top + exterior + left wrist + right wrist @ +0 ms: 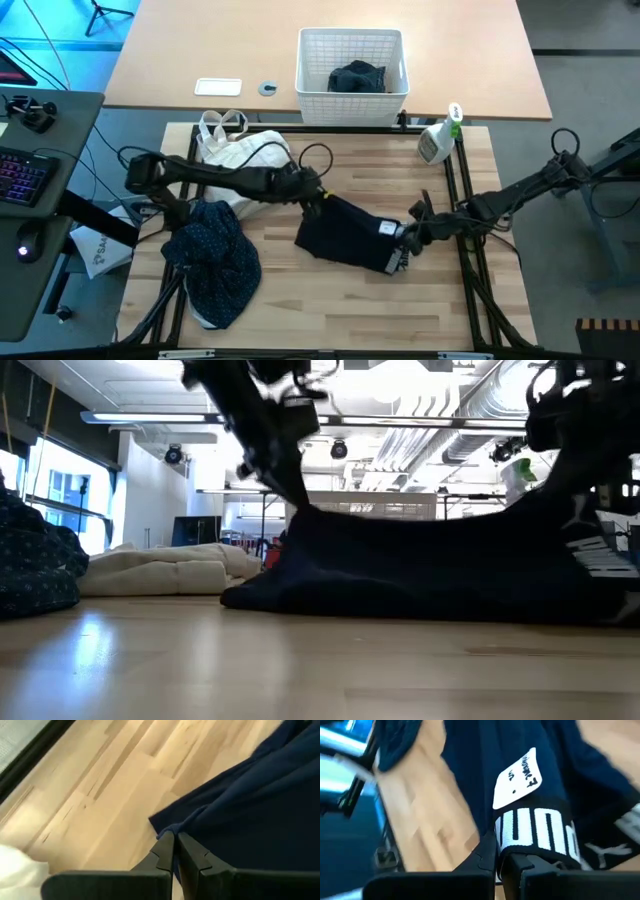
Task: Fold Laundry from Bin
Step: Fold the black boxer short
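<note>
In the middle of the table [330, 310] lies a plain dark navy piece [350, 235], spread between the two arms. The left gripper [318, 200] is pinched shut on its far left corner, and the left wrist view shows the fingers [167, 851] closed tight with a fold of the cloth between them. The right gripper [408, 240] is shut on the opposite end, clamped on the waistband [540, 832] with white lettering and a white tag [517, 779] just beside it. From table height the piece [430, 570] is lifted at both ends and sags to the wood between them.

The step in hand looks like spreading the piece flat before folding. To do it well, both arms should pull apart evenly and keep level, so the cloth goes taut without twisting, then lower together so no crease gets trapped.

A dotted navy shirt [212, 255] lies heaped at the left, near a cream cloth bag [240, 150]. More dark laundry [357, 78] waits in the white bin [315, 95] beyond.
</note>
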